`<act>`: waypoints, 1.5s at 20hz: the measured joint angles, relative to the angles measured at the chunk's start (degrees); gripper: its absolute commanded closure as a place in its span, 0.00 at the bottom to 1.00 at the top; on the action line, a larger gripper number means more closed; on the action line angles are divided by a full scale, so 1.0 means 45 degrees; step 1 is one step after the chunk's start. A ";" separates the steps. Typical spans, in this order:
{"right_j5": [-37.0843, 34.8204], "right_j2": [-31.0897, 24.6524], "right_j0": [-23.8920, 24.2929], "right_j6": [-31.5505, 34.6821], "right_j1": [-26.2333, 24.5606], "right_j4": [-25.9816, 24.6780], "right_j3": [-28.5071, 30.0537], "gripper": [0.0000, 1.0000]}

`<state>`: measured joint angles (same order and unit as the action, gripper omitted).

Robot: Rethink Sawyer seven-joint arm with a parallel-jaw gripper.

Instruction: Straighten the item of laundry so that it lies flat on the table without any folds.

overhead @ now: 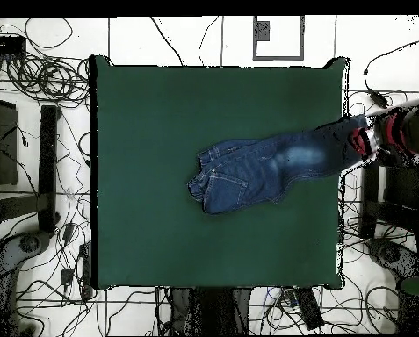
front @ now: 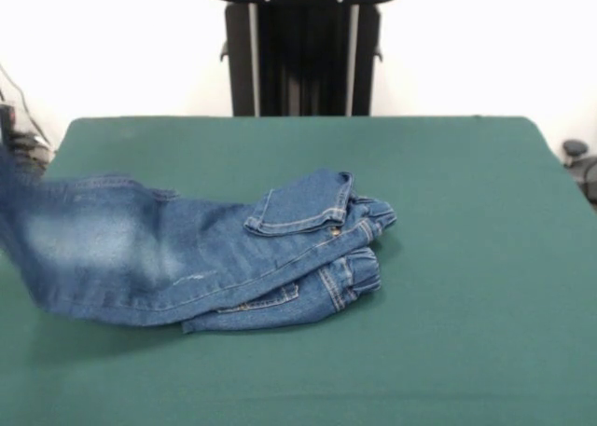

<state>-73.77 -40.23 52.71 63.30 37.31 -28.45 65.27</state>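
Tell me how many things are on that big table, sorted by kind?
Pairs of small blue denim jeans, crumpled, one leg stretching to the table's edge: 1
Large dark green felt-topped tables: 1
Total: 2 (1 item on 1 table)

You saw blue denim jeans (front: 196,258) (overhead: 248,171), faded in pale patches with orange-tan stitching, on the table's (front: 448,212) (overhead: 160,132) matt green felt-like top.

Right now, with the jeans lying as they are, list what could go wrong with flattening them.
1. The jeans run out past one edge of the table; a careless tug might drag them off.
2. The waist end is doubled over in stacked folds, so pulling one layer may only shift the bundle.
3. My gripper is at that same table edge, close to the legs' end.
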 measured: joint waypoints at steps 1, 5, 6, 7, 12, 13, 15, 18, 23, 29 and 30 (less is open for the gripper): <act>0.0001 -0.0011 0.0011 0.0000 0.0000 0.0005 0.0000 0.00; 0.0000 -0.0033 0.0021 0.0000 -0.0001 0.0013 0.0000 0.00; 0.0000 -0.0040 0.0021 0.0000 0.0000 0.0013 0.0000 0.00; 0.0000 -0.0044 0.0022 0.0000 0.0000 0.0011 0.0000 0.00; 0.0000 -0.0048 0.0022 0.0000 0.0000 0.0013 0.0000 0.00; 0.0000 -0.0048 0.0022 0.0000 0.0000 0.0013 0.0000 0.00; 0.0000 -0.0048 0.0021 0.0000 0.0004 0.0013 0.0000 0.00; 0.0000 -0.0048 0.0021 0.0000 0.0038 0.0011 0.0002 0.00; 0.0000 -0.0048 0.0016 0.0000 0.0157 0.0011 0.0002 0.00; 0.0240 -0.0048 0.0017 0.0000 0.0567 0.0013 0.0238 0.00; 0.0358 -0.0048 0.0017 0.0000 0.0638 0.0011 0.0317 0.00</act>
<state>-72.16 -40.44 52.79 63.30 40.18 -28.40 66.70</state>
